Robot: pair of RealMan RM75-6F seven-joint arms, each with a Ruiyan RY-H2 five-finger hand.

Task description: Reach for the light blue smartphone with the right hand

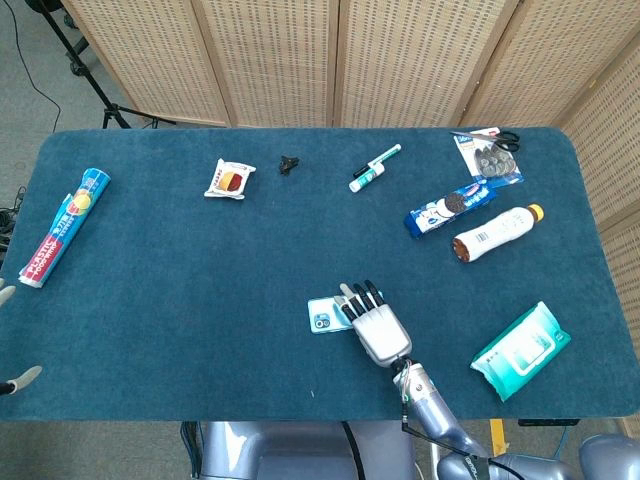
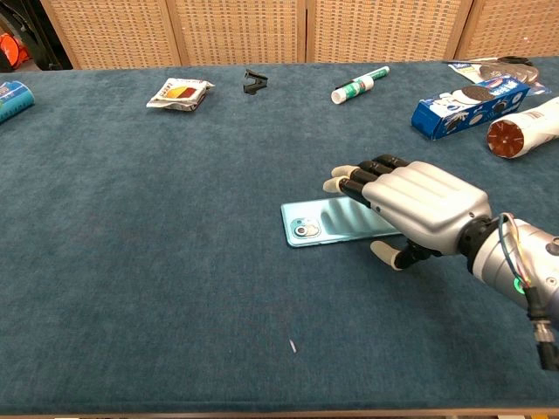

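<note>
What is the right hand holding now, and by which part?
Nothing yet. The right hand is spread palm-down over the right end of the light blue smartphone, which lies flat on the table; no fingers are closed on it.

One light blue smartphone (image 1: 324, 314) near the table's (image 1: 180, 270) front edge, one right hand (image 1: 375, 328) over it. One left hand (image 1: 12, 335), only fingertips peeking in at the left edge. Along the back edge: one snack packet (image 1: 229, 179), one black clip (image 1: 290, 164), one marker (image 1: 374, 167), one glue stick. Toward the back right corner: one card of batteries (image 1: 487, 159), one pair of scissors (image 1: 502, 136). Right side: one blue cookie box (image 1: 449, 206), one white bottle (image 1: 496, 232). Front right corner: one pack of wipes (image 1: 520, 349). Left edge: one long tube (image 1: 65, 227). That makes eleven loose items, one of each kind, on one table.
</note>
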